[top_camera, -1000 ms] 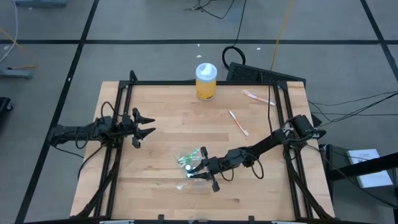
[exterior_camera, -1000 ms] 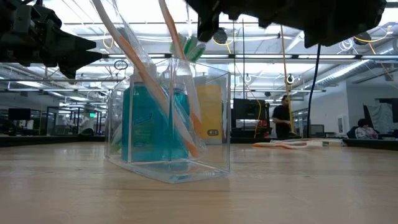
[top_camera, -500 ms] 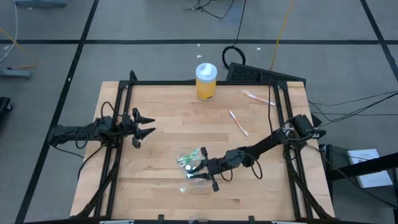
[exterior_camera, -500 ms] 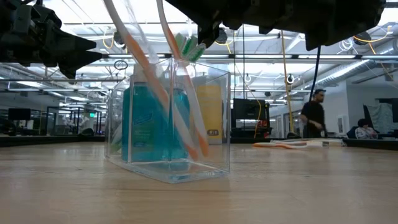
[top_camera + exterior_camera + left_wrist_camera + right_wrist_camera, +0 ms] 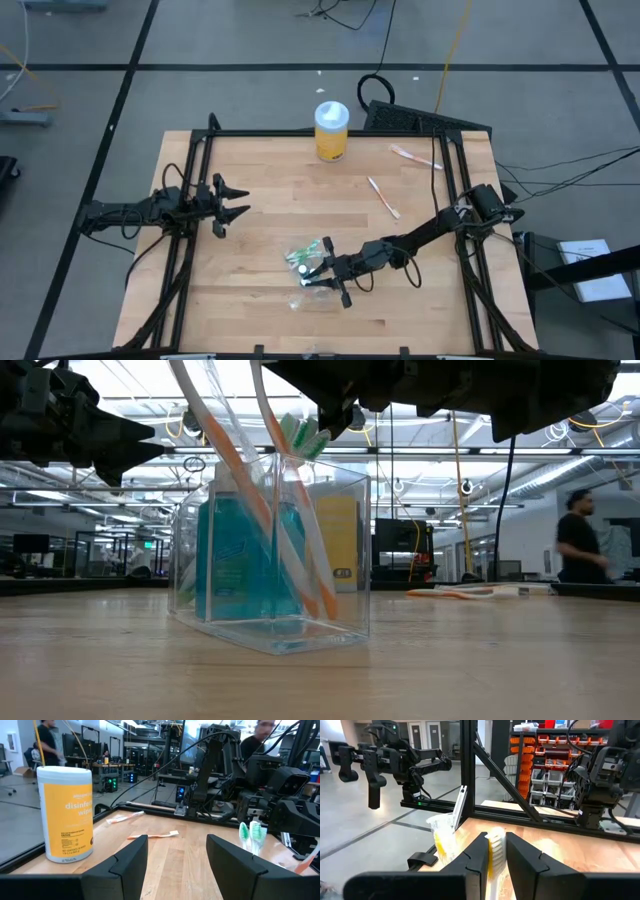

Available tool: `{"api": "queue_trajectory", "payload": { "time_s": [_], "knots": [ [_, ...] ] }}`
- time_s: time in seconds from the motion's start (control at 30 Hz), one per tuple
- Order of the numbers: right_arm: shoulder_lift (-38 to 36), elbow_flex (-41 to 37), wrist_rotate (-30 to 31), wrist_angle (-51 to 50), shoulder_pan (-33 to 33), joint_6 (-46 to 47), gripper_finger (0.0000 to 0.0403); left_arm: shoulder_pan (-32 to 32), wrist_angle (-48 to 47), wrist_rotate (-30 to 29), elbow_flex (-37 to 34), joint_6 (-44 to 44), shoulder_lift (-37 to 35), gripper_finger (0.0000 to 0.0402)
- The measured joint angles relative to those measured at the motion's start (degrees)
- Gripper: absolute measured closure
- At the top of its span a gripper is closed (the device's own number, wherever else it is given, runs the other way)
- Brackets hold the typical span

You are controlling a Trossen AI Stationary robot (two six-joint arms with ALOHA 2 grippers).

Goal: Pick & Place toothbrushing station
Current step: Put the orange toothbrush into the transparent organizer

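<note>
High view puts my right hand (image 5: 318, 274) over the toothbrushing station (image 5: 303, 263), which stands at the near middle of the counter (image 5: 260, 215). Its fingers are closed on a toothbrush's bristled head (image 5: 494, 851), seen between them in the right wrist view. My left hand (image 5: 238, 201) waits over the counter's left side, fingers apart and holding nothing. A yellow jar (image 5: 331, 131) stands at the far edge, two loose toothbrushes (image 5: 383, 197) lying right of it.
</note>
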Motion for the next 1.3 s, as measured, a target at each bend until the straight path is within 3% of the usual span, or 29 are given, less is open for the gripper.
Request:
{"api": "queue_trajectory", "payload": {
  "time_s": [0.17,0.57,0.7,0.87,1.07,1.3],
  "knots": [
    [0.0,-0.03,-0.02,-0.03,0.02,-2.32,0.034,0.02,0.0,0.0,0.0,0.0,0.0,0.0192],
    [-0.24,-0.09,-0.02,-0.06,0.02,-2.19,0.0249,0.0,0.0,0.0,0.0,0.0,0.0,0.0192],
    [-3.45,-0.09,-0.03,-0.95,0.02,-3.43,0.0232,0.01,-0.02,0.0,0.0,0.0,0.0,0.0192],
    [-12.79,-0.09,1.2,-16.05,-0.25,-6.87,0.0227,0.02,-0.02,-0.02,0.0,0.0,0.0,0.0192],
    [-25.23,-0.09,12.09,-40.7,-1.66,-6.65,0.0235,0.02,-0.02,-0.01,0.0,0.0,0.0,0.0192],
    [-35.48,-2.7,35.64,-63.32,-4.53,-0.61,0.0238,0.02,-0.02,-0.02,0.0,0.0,0.0,0.0192]
  ]
}}
